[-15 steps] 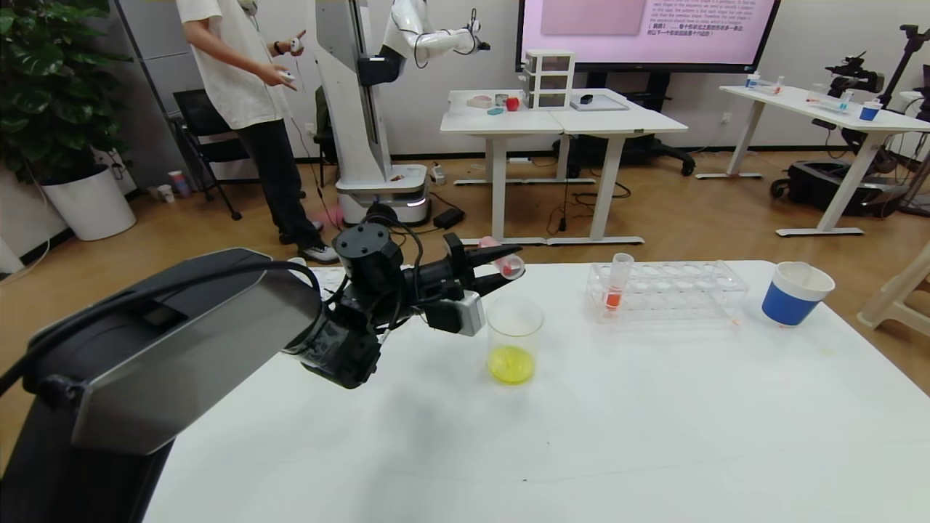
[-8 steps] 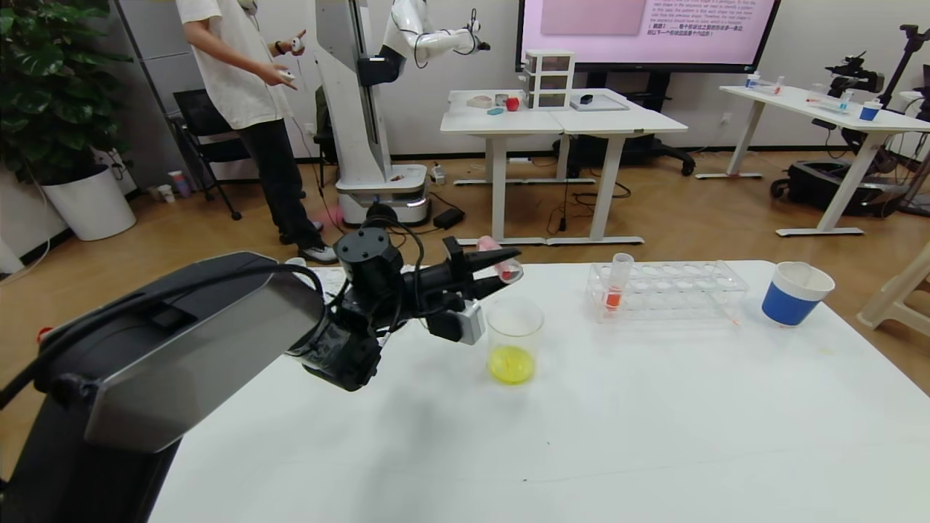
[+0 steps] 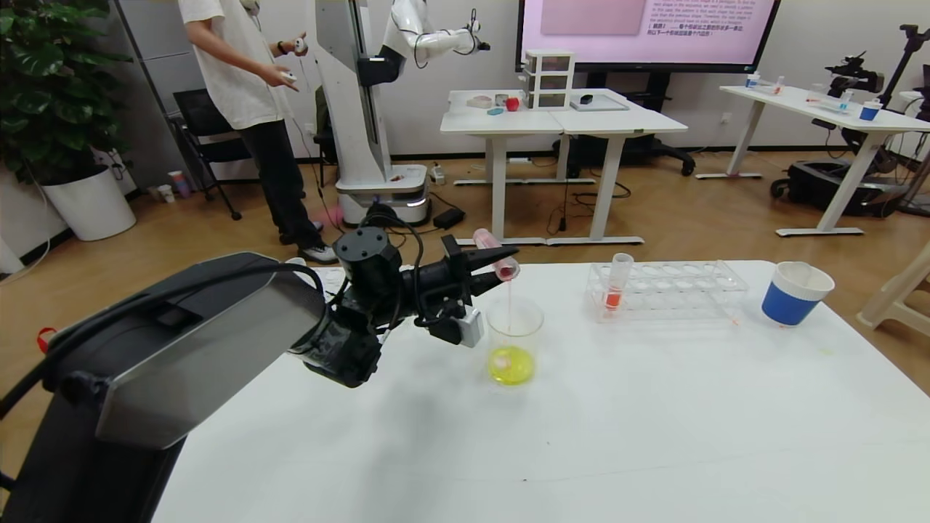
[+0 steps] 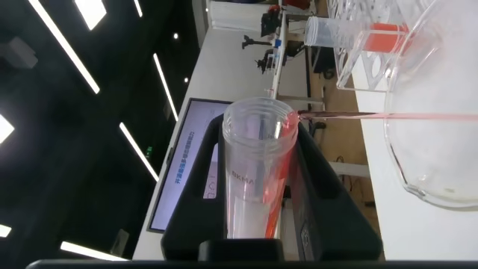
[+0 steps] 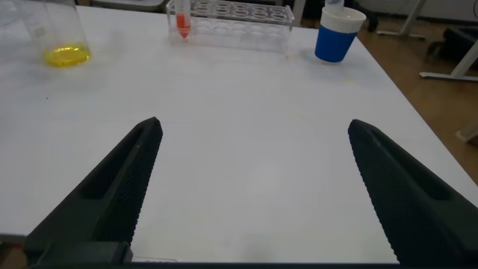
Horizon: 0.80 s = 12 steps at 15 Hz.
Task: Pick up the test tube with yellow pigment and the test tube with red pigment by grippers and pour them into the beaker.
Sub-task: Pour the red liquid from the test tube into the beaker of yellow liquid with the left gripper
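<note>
My left gripper (image 3: 488,263) is shut on the test tube with red pigment (image 3: 497,258), tipped mouth-down above the beaker (image 3: 514,319). A thin pink-red stream falls from the tube's mouth into the beaker, which holds yellow liquid at its bottom. In the left wrist view the tube (image 4: 258,179) sits between the black fingers of the gripper (image 4: 261,131), and the stream runs to the beaker rim (image 4: 418,172). My right gripper (image 5: 254,125) is open and empty, low over the table. The test tube with yellow pigment is out of view.
A clear tube rack (image 3: 683,290) stands right of the beaker, with one orange-red tube (image 3: 617,285) at its left end. A blue-and-white paper cup (image 3: 795,293) stands at the far right. In the right wrist view the rack (image 5: 239,13) and cup (image 5: 337,37) lie ahead.
My left gripper has tipped the tube further, its tail rising. Red liquid now streams into the beaker, where before it stayed in the tube.
</note>
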Available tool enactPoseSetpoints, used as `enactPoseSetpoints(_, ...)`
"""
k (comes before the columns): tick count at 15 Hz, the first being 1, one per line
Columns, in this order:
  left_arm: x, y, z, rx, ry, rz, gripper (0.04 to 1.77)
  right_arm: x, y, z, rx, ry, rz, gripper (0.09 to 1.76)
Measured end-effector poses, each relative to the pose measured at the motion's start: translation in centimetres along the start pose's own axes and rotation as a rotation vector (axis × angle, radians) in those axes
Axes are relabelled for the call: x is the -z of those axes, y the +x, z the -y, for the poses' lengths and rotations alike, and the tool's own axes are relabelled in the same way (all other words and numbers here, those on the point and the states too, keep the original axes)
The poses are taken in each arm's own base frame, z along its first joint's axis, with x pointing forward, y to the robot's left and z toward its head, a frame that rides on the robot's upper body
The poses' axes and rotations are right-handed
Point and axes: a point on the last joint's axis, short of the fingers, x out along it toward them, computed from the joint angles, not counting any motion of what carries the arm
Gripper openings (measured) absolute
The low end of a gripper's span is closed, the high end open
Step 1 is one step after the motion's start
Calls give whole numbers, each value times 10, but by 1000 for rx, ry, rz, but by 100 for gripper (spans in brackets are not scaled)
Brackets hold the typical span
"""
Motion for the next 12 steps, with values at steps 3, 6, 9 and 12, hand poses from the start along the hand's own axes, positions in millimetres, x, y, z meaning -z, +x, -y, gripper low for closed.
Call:
enactPoseSetpoints(3, 0, 0, 3, 4, 48, -1, 50, 0, 0, 0, 0, 0, 0, 174)
enactPoseSetpoints(6, 1, 0, 6, 9, 91, -2, 50, 0, 0, 0, 0, 0, 0, 174)
enactPoseSetpoints(9, 1, -1, 7, 10, 133, -2, 50, 0, 0, 0, 0, 0, 0, 174)
enactPoseSetpoints(12, 1, 0, 7, 11, 186, 0, 50, 0, 0, 0, 0, 0, 0, 174)
